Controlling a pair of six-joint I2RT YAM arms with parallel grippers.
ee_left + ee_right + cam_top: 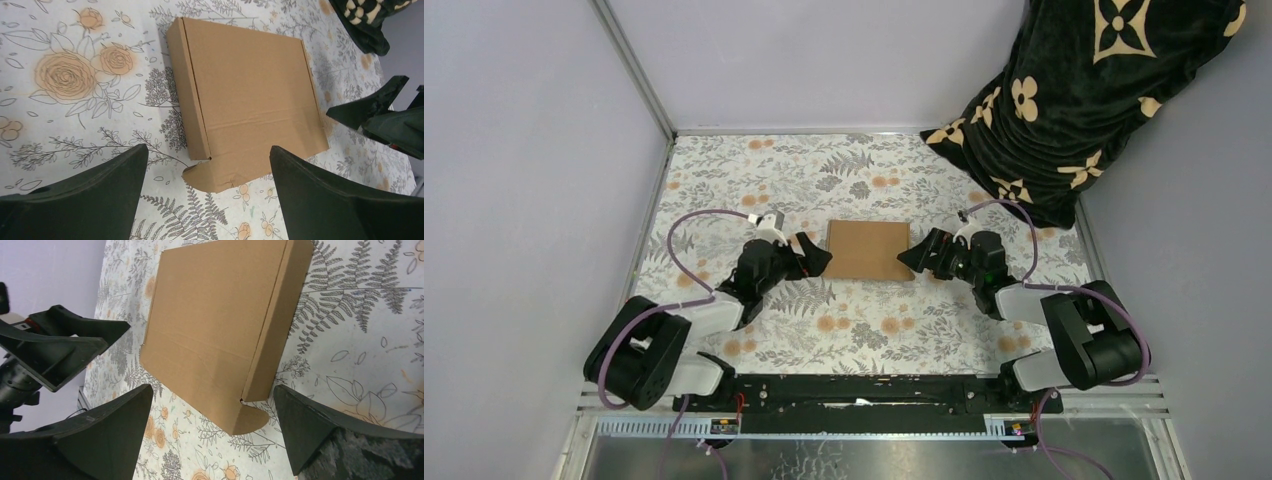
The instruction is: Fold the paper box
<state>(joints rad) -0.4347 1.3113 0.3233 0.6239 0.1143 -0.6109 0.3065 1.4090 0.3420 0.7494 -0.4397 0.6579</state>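
The paper box (868, 249) is plain brown cardboard, folded into a small flat rectangular box, lying on the flowered table between my two grippers. It also shows in the left wrist view (250, 95) and the right wrist view (220, 325), with a rounded tab sticking out at its near corner. My left gripper (816, 257) is open and empty, just left of the box; the left wrist view (209, 172) shows the tab between its fingers. My right gripper (911, 257) is open and empty, just right of the box, fingers either side of the tab (215, 410).
A black cloth with tan flower marks (1084, 90) hangs over the back right corner and reaches the table. Grey walls close in the left, back and right sides. The arm bases sit on a black rail (854, 390) at the near edge.
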